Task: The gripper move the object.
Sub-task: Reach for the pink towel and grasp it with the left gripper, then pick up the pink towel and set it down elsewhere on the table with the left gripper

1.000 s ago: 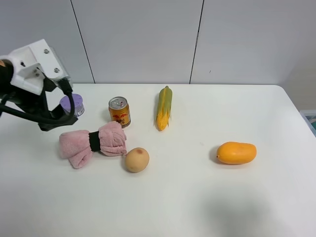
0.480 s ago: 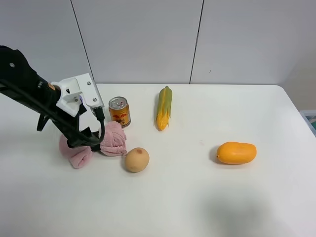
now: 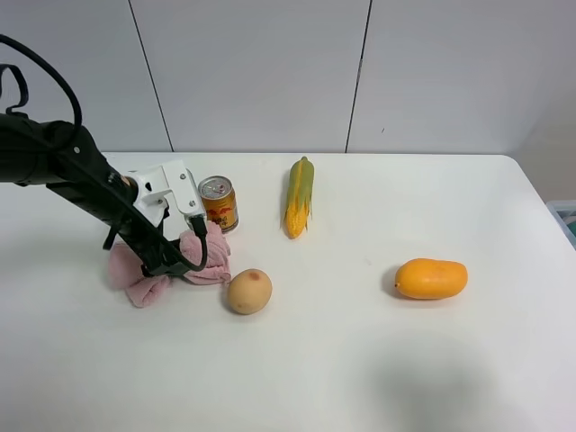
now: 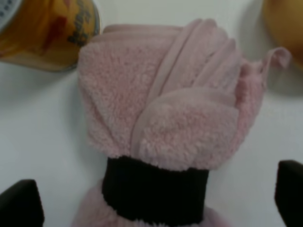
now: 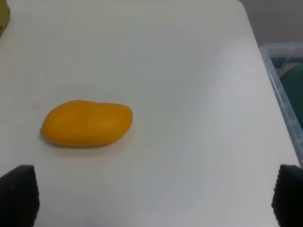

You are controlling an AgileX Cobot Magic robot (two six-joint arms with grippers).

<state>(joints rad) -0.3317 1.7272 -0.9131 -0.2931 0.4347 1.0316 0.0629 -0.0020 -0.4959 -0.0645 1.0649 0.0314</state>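
Note:
The pink fluffy towel (image 3: 209, 257) with its black band lies on the white table, left of centre, partly hidden by my left arm. My left gripper (image 3: 171, 259) is lowered over the towel's middle. In the left wrist view the towel (image 4: 161, 118) fills the frame and the black band (image 4: 156, 191) sits between the two dark fingertips (image 4: 19, 203). My left gripper (image 4: 155, 201) is open, with one finger on each side of the band. My right gripper (image 5: 152, 196) is open and empty above the table near the mango (image 5: 87, 123); it does not show in the exterior view.
A red-gold can (image 3: 218, 202) stands just behind the towel. A round tan fruit (image 3: 249, 291) lies close to the towel's right. A corn cob (image 3: 299, 196) lies at the back centre, an orange mango (image 3: 431, 278) to the right. A clear bin (image 5: 284, 90) stands past the table's right edge.
My left arm has swung from high at the far left down and to the right. Its gripper now sits over the towel's middle. The towel and the other things have stayed in place.

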